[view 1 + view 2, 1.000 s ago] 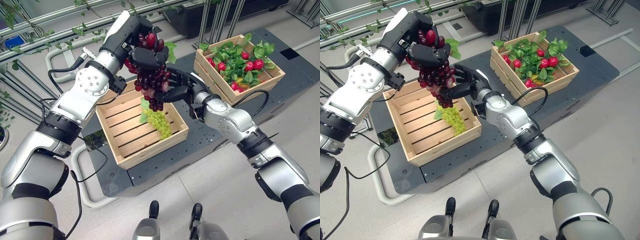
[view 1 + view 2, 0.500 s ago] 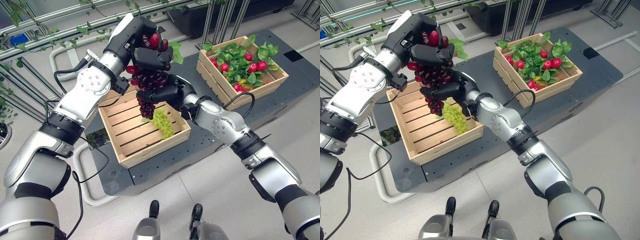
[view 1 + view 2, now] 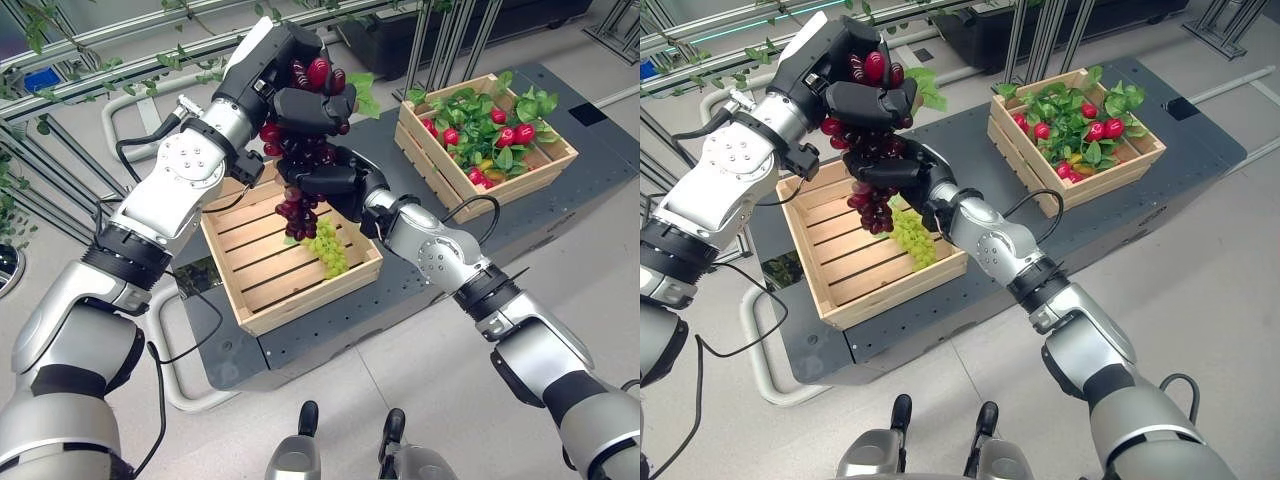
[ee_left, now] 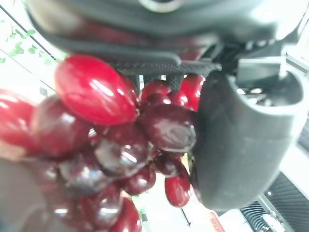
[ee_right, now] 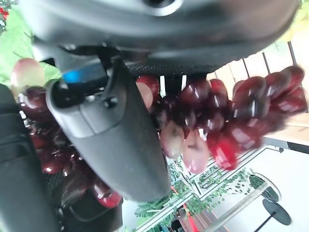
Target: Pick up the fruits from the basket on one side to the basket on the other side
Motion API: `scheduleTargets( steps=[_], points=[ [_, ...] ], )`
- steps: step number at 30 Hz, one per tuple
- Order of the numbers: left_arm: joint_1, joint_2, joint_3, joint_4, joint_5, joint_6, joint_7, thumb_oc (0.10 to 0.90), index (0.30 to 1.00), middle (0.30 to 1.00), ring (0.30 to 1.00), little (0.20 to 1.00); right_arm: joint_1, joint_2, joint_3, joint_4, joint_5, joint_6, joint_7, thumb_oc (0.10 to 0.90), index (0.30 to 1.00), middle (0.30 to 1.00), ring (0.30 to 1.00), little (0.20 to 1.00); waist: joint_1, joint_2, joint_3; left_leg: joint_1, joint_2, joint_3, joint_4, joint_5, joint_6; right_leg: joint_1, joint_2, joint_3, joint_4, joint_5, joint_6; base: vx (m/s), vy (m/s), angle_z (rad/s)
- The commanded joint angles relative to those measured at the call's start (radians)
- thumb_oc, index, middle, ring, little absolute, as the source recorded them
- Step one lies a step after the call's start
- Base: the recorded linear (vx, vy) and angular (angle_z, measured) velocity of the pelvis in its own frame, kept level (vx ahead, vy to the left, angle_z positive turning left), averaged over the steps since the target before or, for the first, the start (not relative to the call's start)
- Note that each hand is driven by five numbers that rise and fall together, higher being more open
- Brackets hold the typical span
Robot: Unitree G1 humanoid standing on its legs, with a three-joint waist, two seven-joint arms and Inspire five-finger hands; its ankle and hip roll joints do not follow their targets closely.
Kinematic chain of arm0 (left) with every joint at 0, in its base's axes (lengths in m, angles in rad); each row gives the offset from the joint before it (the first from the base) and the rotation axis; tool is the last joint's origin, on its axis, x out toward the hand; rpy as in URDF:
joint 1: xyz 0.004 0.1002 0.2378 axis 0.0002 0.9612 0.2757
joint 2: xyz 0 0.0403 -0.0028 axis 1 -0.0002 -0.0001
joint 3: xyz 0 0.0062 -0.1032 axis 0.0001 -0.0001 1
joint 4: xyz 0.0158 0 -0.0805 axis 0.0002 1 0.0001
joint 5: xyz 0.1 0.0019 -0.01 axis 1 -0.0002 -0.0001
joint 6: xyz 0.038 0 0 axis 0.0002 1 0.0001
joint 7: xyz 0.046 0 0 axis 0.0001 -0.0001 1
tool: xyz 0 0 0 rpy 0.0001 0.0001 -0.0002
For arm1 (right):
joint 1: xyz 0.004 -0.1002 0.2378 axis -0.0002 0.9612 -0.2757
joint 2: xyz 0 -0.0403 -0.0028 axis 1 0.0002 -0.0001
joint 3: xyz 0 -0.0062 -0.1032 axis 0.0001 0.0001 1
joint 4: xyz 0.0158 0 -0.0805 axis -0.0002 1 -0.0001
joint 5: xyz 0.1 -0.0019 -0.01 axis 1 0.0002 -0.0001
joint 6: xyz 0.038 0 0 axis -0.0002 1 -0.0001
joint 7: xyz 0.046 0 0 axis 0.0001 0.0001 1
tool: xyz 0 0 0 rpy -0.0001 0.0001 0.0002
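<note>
A bunch of dark red grapes (image 3: 297,205) hangs in the air over the slatted wooden crate (image 3: 300,305) on my left. My left hand (image 3: 290,95) is shut on the top of the bunch, and the berries press against its thumb (image 4: 241,140) in the left wrist view. My right hand (image 3: 335,182) has come in from the right, just below the left one, and is curled round the middle of the same bunch (image 5: 231,125). A green grape bunch (image 3: 325,248) lies in the crate underneath. The second crate (image 3: 525,180), at the far right, holds red fruits among green leaves.
Both crates stand on a dark platform (image 3: 420,270) above a pale floor. Metal rails with vine leaves (image 3: 100,70) run behind the left arm. A white pipe (image 3: 165,370) curves past the platform's left end.
My right hand has moved left and up from beside the bunch and is closing on its middle. The left hand has lifted the bunch a little.
</note>
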Motion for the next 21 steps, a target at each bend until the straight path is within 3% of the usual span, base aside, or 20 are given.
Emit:
scheduleTargets(
  steps=[1, 5, 6, 8, 9, 10, 21],
  points=[
    [-0.002, -0.154, 0.047, 0.119, -0.035, -0.103, 0.036, 0.400, 0.300, 0.300, 0.300, 0.300, 0.046, 0.141, -0.067, 0.065, 0.024, -0.250, -0.016, 0.400, 0.300, 0.300, 0.300, 0.300, 0.027, 0.030, -0.378, 0.009, -0.055, -0.013, -0.003, -0.068, 0.035, 0.055, -0.060, 0.025, 0.001, -0.049, -0.005, 0.00, 0.000, 0.00],
    [0.005, -0.143, 0.044, 0.138, -0.005, -0.102, 0.043, 0.400, 0.300, 0.300, 0.300, 0.300, 0.054, 0.126, -0.077, 0.054, -0.016, -0.276, -0.046, 0.400, 0.300, 0.300, 0.300, 0.300, 0.025, 0.031, -0.378, 0.008, -0.055, -0.010, -0.003, -0.069, 0.036, 0.053, -0.060, 0.029, 0.001, -0.049, -0.004, 0.00, 0.000, 0.00],
    [0.011, -0.135, 0.043, 0.151, 0.002, -0.097, 0.044, 0.485, 0.427, 0.427, 0.427, 0.427, 0.060, 0.118, -0.080, 0.047, -0.018, -0.276, -0.051, 0.400, 0.300, 0.300, 0.300, 0.300, 0.023, 0.031, -0.377, 0.008, -0.054, -0.008, -0.003, -0.069, 0.036, 0.052, -0.060, 0.030, 0.001, -0.048, -0.004, 0.00, 0.000, 0.00],
    [0.016, -0.125, 0.042, 0.172, 0.003, -0.103, 0.039, 0.579, 0.568, 0.568, 0.568, 0.568, 0.064, 0.110, -0.081, 0.043, -0.019, -0.274, -0.055, 0.400, 0.300, 0.300, 0.300, 0.300, 0.021, 0.032, -0.376, 0.009, -0.054, -0.006, -0.003, -0.070, 0.036, 0.053, -0.060, 0.032, 0.001, -0.048, -0.004, 0.00, 0.000, 0.00],
    [0.025, -0.117, 0.047, 0.194, 0.005, -0.107, 0.038, 0.769, 0.853, 0.853, 0.853, 0.853, 0.066, 0.102, -0.086, 0.042, -0.021, -0.272, -0.060, 0.400, 0.300, 0.300, 0.300, 0.300, 0.020, 0.032, -0.375, 0.011, -0.054, -0.004, -0.003, -0.071, 0.037, 0.053, -0.060, 0.034, 0.001, -0.049, -0.004, 0.00, 0.000, 0.00],
    [0.028, -0.111, 0.049, 0.204, 0.007, -0.108, 0.033, 0.800, 0.900, 0.900, 0.900, 0.900, 0.067, 0.097, -0.088, 0.043, -0.019, -0.273, -0.059, 0.400, 0.300, 0.300, 0.300, 0.300, 0.019, 0.032, -0.375, 0.012, -0.053, -0.003, -0.003, -0.071, 0.036, 0.053, -0.060, 0.035, 0.001, -0.049, -0.004, 0.00, 0.000, 0.00],
    [0.083, -0.078, 0.091, 0.287, 0.002, -0.143, 0.049, 0.800, 0.900, 0.900, 0.900, 0.900, 0.119, 0.036, -0.122, 0.041, -0.081, -0.326, -0.084, 0.400, 0.300, 0.300, 0.300, 0.300, 0.004, 0.032, -0.370, 0.014, -0.049, 0.011, -0.003, -0.074, 0.034, 0.051, -0.056, 0.042, 0.001, -0.049, -0.005, 0.00, 0.000, 0.00]
  ],
)
